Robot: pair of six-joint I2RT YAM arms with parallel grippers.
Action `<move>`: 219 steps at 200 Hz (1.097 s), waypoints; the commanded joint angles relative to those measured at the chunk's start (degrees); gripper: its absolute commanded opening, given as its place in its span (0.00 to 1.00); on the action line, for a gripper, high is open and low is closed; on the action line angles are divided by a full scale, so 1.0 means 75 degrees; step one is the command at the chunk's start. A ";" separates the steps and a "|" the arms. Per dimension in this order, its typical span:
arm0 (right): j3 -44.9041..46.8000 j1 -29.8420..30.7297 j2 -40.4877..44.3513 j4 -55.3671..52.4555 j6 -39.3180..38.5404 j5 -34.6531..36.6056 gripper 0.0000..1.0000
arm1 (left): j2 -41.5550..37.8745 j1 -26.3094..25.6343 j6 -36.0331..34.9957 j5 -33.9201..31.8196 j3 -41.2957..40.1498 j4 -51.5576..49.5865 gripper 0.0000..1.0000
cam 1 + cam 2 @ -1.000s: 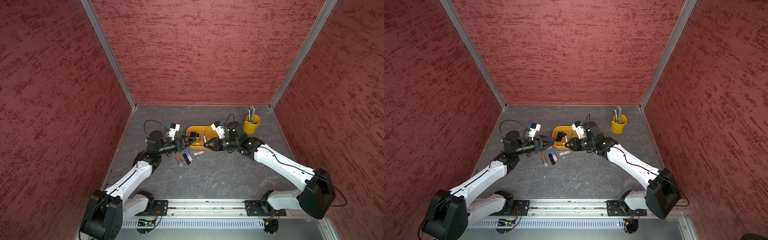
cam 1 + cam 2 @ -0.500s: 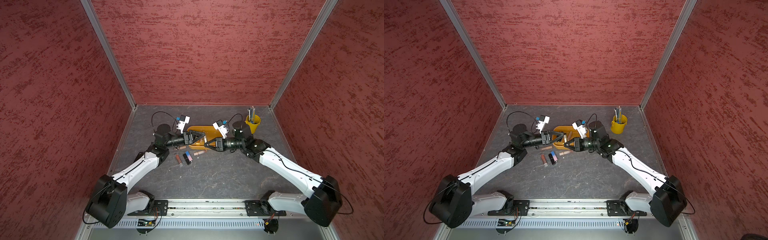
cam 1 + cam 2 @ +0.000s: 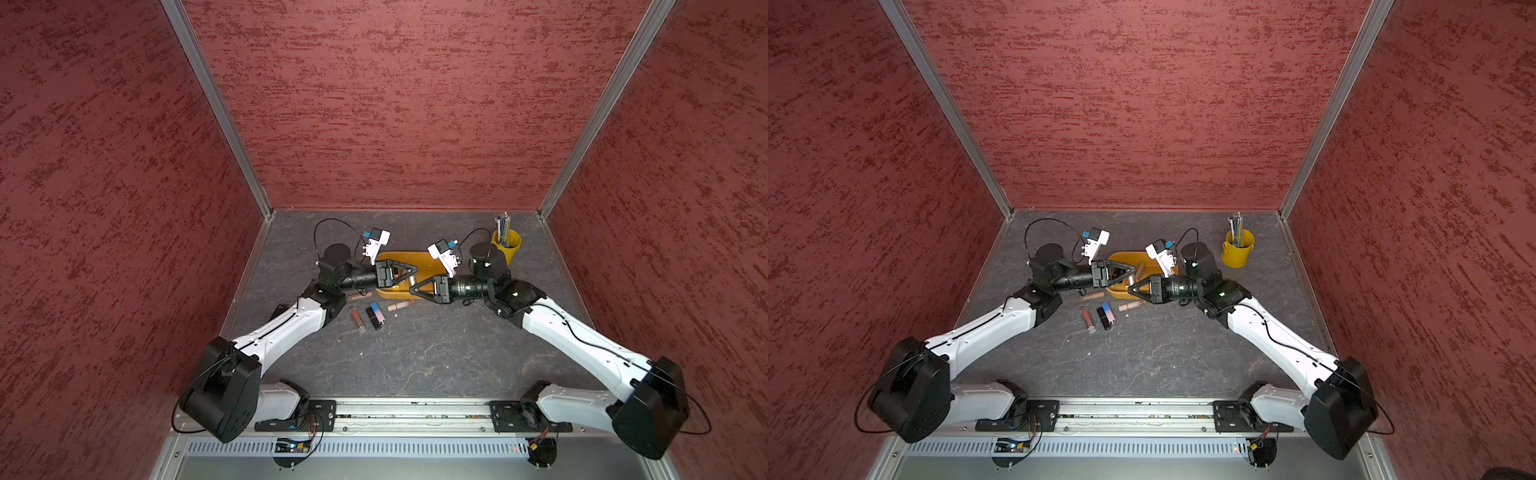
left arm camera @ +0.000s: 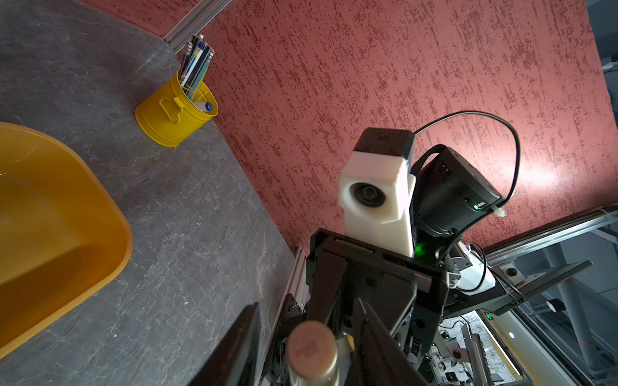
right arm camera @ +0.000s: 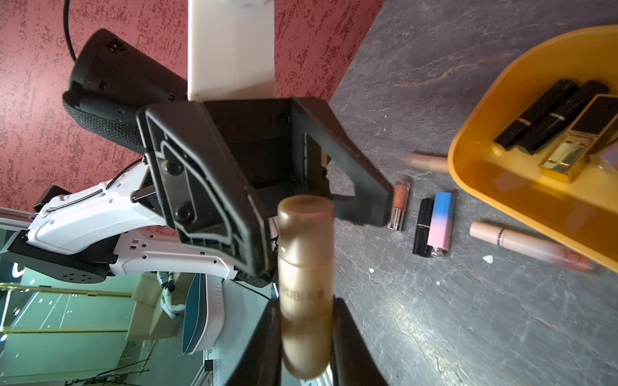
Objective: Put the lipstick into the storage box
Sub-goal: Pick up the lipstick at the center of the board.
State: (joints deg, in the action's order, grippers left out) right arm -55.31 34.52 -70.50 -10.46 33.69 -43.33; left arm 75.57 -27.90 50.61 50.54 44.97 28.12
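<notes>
Red textured walls on three sides; grey slate-look counter (image 3: 415,357) beneath.

Held: one gold-tan lipstick (image 5: 306,267), clamped by one end in my right hand (image 3: 412,287); long axis across that hand's reach; free end pointing toward the back wall.

Left hand: fingers (image 5: 207,200) stand either side of the free end; I cannot tell whether they press on it.

Position: tube aloft between the two hands, at the near rim of the storage box (image 3: 392,294); over it or just beside it, I cannot say. Left hand sits nearer the box's middle; I judge a hand-over next, then a short drop.

Count:
- Hands: two.
- On the counter, five: tan tube (image 5: 424,162); brown gloss (image 5: 399,200); black tube (image 5: 423,227); blue-to-pink case (image 5: 441,217); long nude tube (image 5: 521,242).
- In the box, three certain: two black round tubes (image 5: 535,113); one black-and-gold square case (image 5: 575,140); more perhaps hidden.
- Yellow pen cup (image 3: 506,245): one, well apart.
</notes>
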 commanded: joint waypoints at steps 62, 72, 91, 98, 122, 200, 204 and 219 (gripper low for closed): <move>0.0090 -0.0150 0.0192 0.0246 0.0008 0.0054 0.19 | 0.0084 -0.0065 -0.0174 0.0172 0.0163 -0.0040 0.41; 0.0112 -0.0168 0.0201 0.0241 0.0002 0.0069 0.19 | 0.0093 -0.0064 -0.0185 0.0179 0.0165 -0.0034 0.39; 0.0154 -0.0178 0.0212 0.0257 0.0022 0.0082 0.19 | 0.0102 -0.0085 -0.0202 0.0194 0.0168 -0.0315 0.36; 0.0165 -0.0186 0.0224 0.0268 0.0032 0.0081 0.19 | 0.0118 -0.0089 -0.0198 0.0203 0.0187 -0.0326 0.34; 0.0191 -0.0197 0.0259 0.0279 0.0043 0.0105 0.19 | 0.0136 -0.0112 -0.0239 0.0229 0.0181 -0.0373 0.29; 0.0283 -0.0241 0.0289 0.0398 0.0113 0.0106 0.19 | 0.0217 -0.0217 -0.0455 0.0310 0.0342 -0.0760 0.22; 0.0285 -0.0239 0.0290 0.0398 0.0114 0.0114 0.19 | 0.0223 -0.0217 -0.0464 0.0317 0.0355 -0.0770 0.21; 0.0306 -0.0237 0.0294 0.0421 0.0131 0.0107 0.19 | 0.0246 -0.0212 -0.0496 0.0321 0.0380 -0.0822 0.18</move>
State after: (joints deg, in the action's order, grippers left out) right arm -53.39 33.15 -69.54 -9.72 34.11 -43.09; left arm 76.69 -28.97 49.15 52.05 46.52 23.11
